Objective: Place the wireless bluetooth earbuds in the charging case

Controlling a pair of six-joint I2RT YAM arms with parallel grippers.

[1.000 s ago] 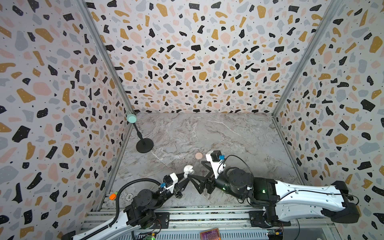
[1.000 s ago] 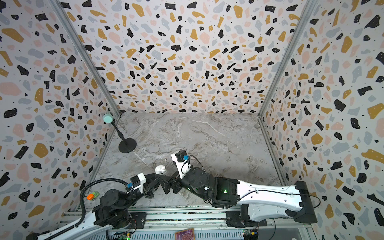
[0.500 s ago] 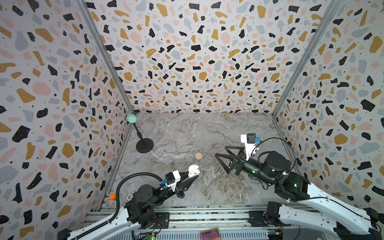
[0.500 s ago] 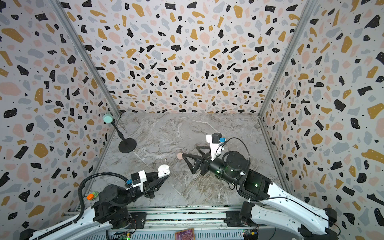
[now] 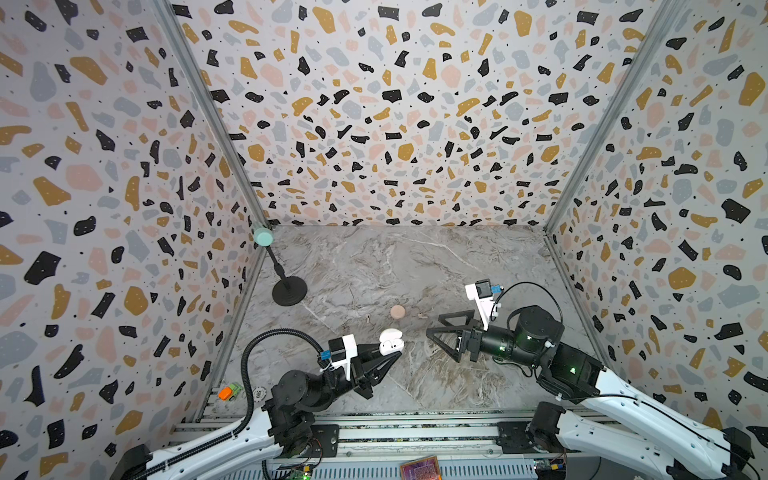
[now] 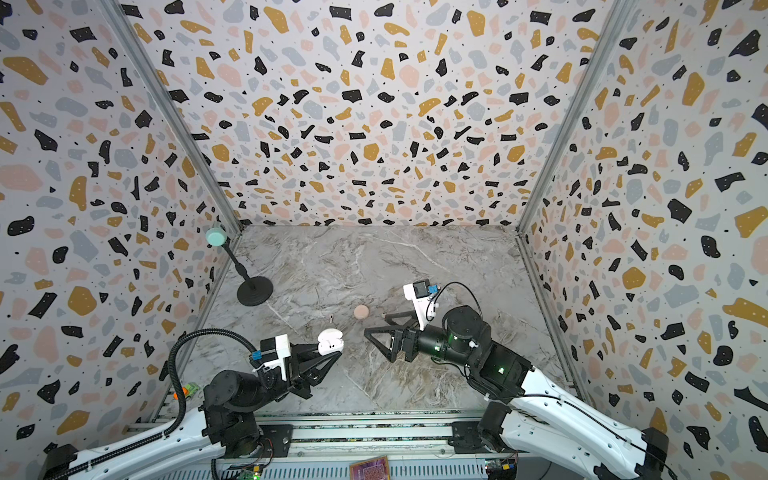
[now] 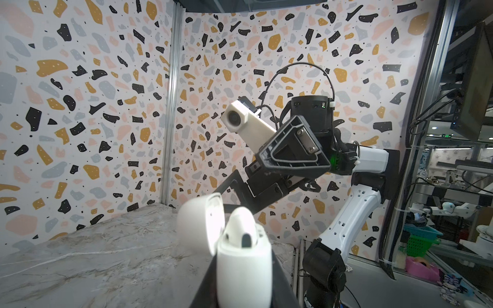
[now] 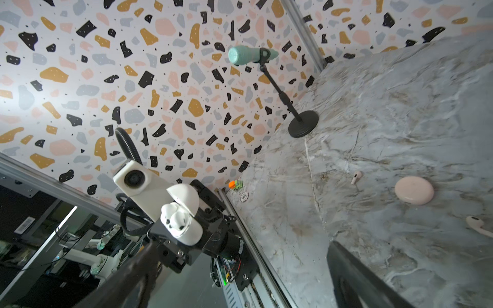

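My left gripper [image 5: 390,353] is shut on a white charging case [image 5: 391,341], held above the table's front with its lid open. Two white earbuds [image 8: 174,216] sit in its wells; the left wrist view shows the case [image 7: 244,266] close up between the fingers. My right gripper [image 5: 434,325] hangs open and empty to the right of the case, apart from it. On the marble lie a shut round pink case [image 5: 397,311] and two loose pink earbuds, one [image 8: 356,177] to its left and one [image 8: 477,225] to its right.
A teal microphone on a black stand [image 5: 289,291] is at the back left by the wall. A small orange and green toy [image 5: 230,391] and a white disc [image 5: 258,392] lie at the front left corner. Patterned walls enclose three sides.
My right gripper, open throughout, has drawn back to the right from close beside the white case. The left gripper has kept hold of the case and shifted slightly.
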